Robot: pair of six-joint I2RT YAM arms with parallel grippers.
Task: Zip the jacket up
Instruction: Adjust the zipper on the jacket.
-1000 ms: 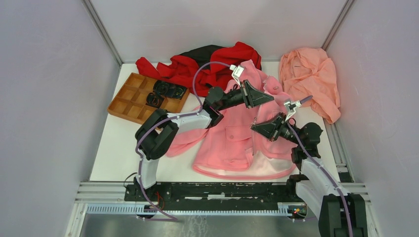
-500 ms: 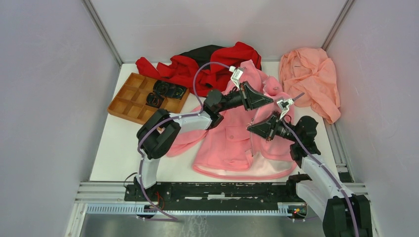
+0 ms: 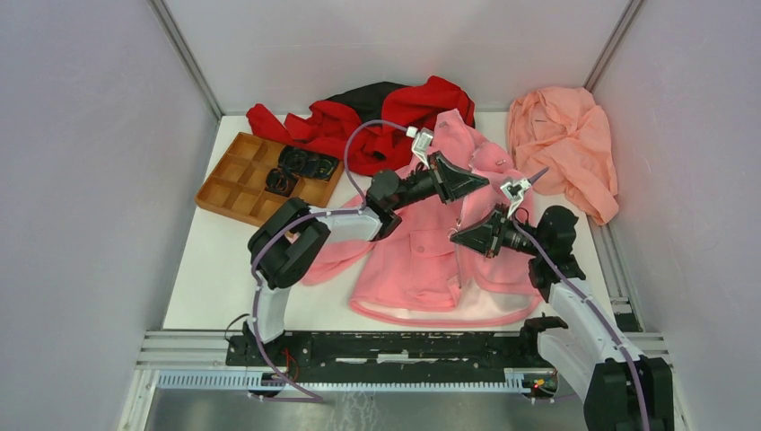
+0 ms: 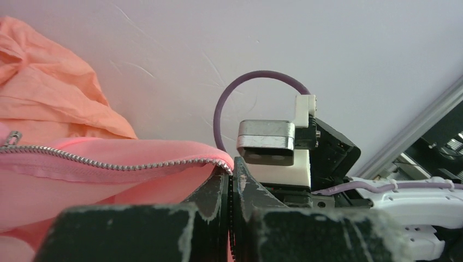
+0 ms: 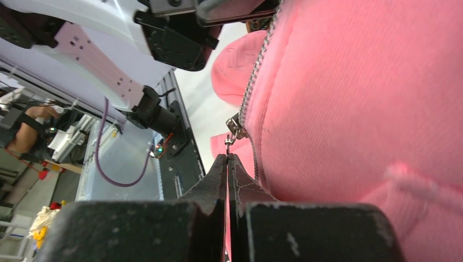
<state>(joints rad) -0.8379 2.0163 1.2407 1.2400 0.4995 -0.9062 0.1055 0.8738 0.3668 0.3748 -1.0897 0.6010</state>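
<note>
The jacket lies flat on the table just to the right of the wooden tray, its hem towards the arms' bases and its hood towards the far wall, so its long axis runs near to far. Its zipper follows that same line down the front. The left gripper is clamped shut on the top end of the zipper edge, at the upper part of the jacket, right of the tray. The right gripper is pinched shut on the small metal zipper pull, lower down the front and a little less far right of the tray. Compared with a second ago, the left gripper has drifted a little towards the tray, and the right gripper has barely moved; the jacket itself has hardly shifted. A red-and-black garment is heaped just behind and right of the tray, touching the hood. A salmon cloth sits well to the tray's right, beyond the jacket.
</note>
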